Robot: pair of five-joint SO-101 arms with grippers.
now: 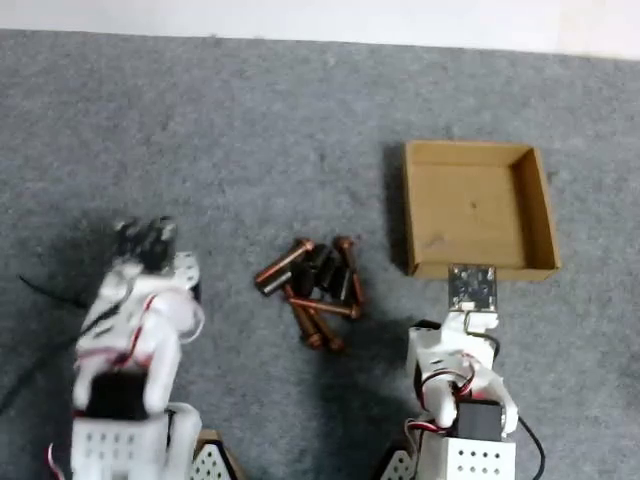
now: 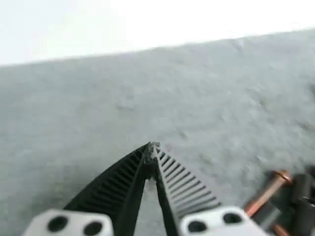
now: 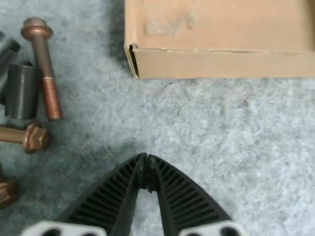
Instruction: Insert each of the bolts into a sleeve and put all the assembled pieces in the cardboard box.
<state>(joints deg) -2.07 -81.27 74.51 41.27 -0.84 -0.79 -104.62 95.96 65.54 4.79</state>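
Left gripper [image 2: 152, 148] was held pressed together above bench [image 1: 200, 120] | right gripper [image 3: 146, 160] was held pressed together near cardboard box [image 3: 216, 63] | bolts [image 3: 45, 78], sleeves [image 3: 22, 91] were heaped together

My left wrist view blurs and crops the copper-coloured metal bolts [image 2: 264, 193] and dark cylindrical sleeves [image 2: 301, 191]; my right crops the brown cardboard box [image 3: 221, 64].

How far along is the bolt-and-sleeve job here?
Done: nothing visible; the cardboard box is empty. In hand: nothing; the left pincer and right pincer are both shut and empty, the right one close to the box. Left: the bolts and sleeves lie in one loose pile on the carpet, so all inserting and boxing remain.
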